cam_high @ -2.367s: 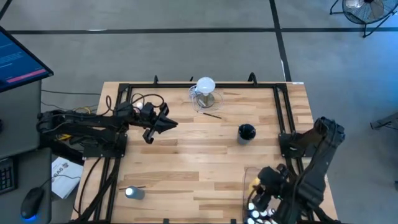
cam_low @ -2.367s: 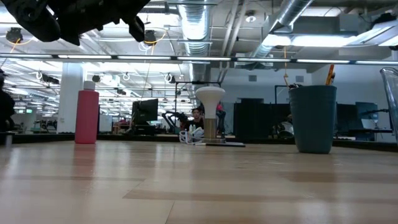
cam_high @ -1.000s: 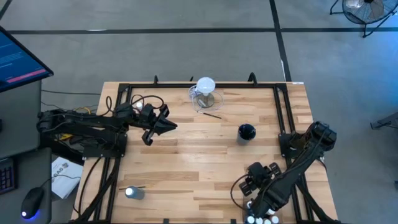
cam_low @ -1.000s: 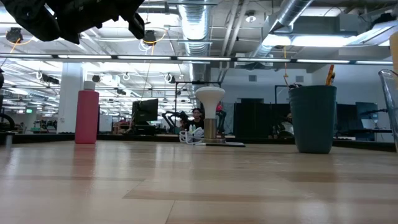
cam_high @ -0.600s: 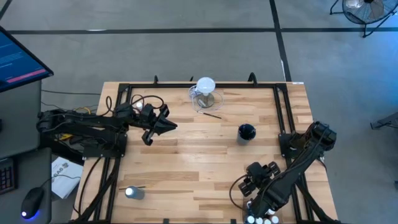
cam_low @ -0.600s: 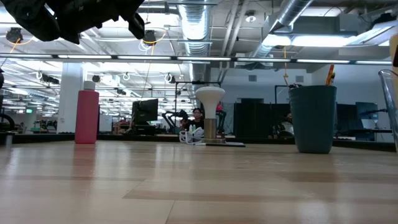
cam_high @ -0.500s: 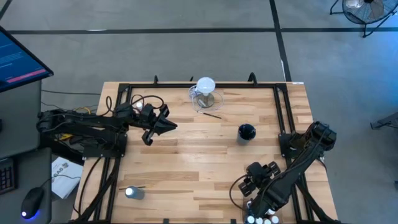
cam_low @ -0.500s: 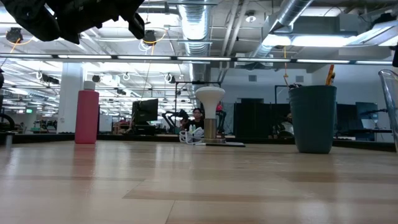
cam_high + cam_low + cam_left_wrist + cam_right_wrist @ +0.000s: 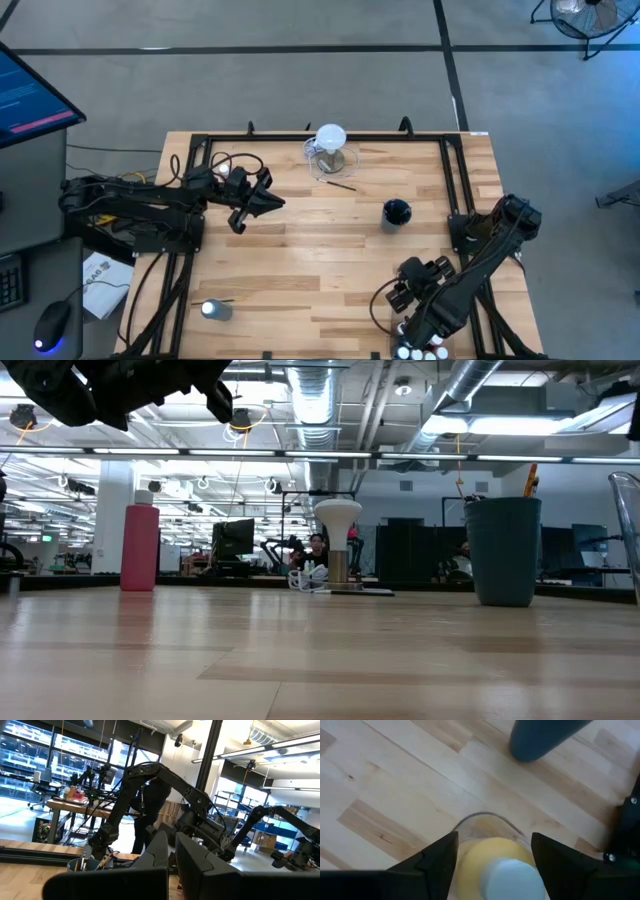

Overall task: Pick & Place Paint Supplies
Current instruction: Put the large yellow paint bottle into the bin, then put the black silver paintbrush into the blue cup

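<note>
- Right claw point(image 9: 492, 857) hangs spread above the yellow squeeze bottle point(image 9: 492, 857), gripping nothing.
- Bottle looks light, smooth, squashy; best gripped mid-body, below the cap.
- Left claw point(image 9: 272, 201) waits pressed together.

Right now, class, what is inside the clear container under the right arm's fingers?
A yellow squeeze bottle with a white cap sits inside the clear container, between open fingers. Its lower body and the container's bottom are covered.

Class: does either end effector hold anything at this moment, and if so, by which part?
Nothing is held. The left end effector is shut on nothing; the right end effector stands open astride the yellow squeeze bottle, apparently not gripping it.
</note>
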Available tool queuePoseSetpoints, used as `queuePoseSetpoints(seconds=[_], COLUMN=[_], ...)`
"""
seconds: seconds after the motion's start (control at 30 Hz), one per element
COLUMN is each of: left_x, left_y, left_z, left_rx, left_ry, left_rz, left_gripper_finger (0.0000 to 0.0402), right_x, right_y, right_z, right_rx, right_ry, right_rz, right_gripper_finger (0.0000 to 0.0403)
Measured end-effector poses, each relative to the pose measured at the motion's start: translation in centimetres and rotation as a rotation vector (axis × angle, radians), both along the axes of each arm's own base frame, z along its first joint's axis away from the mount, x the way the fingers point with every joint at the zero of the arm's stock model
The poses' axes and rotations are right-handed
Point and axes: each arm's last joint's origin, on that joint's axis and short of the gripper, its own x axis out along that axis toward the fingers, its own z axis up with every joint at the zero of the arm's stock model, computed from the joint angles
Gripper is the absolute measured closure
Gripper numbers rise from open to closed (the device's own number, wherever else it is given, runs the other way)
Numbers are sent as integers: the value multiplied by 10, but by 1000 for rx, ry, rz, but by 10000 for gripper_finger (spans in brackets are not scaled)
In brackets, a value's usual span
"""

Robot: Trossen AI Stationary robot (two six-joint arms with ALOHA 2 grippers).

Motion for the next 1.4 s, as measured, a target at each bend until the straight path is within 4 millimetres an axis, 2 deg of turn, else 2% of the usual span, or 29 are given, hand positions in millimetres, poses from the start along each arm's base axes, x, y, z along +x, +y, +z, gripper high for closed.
queuePoseSetpoints(seconds=[0.27,0.63,0.93,1.23,1.4], left_x=[0,0,1,1,1], left_y=[-2,-5,-8,-15,-15], left_z=[0,1,1,1,2], left_rx=[-4,-2,-3,-2,-1], left_ry=[2,-5,-8,-14,-20], left_rz=[-9,-26,-41,-71,-75], left_gripper_finger=[401,401,401,401,401], right_x=[7,37,63,87,98], right_y=[1,-12,-37,-82,-89], right_z=[18,52,76,83,93], right_rx=[-14,-1,-15,-22,-128], right_ry=[-28,24,23,56,68], right_rz=[69,271,339,245,427], right_gripper_finger=[159,159,159,159,159])
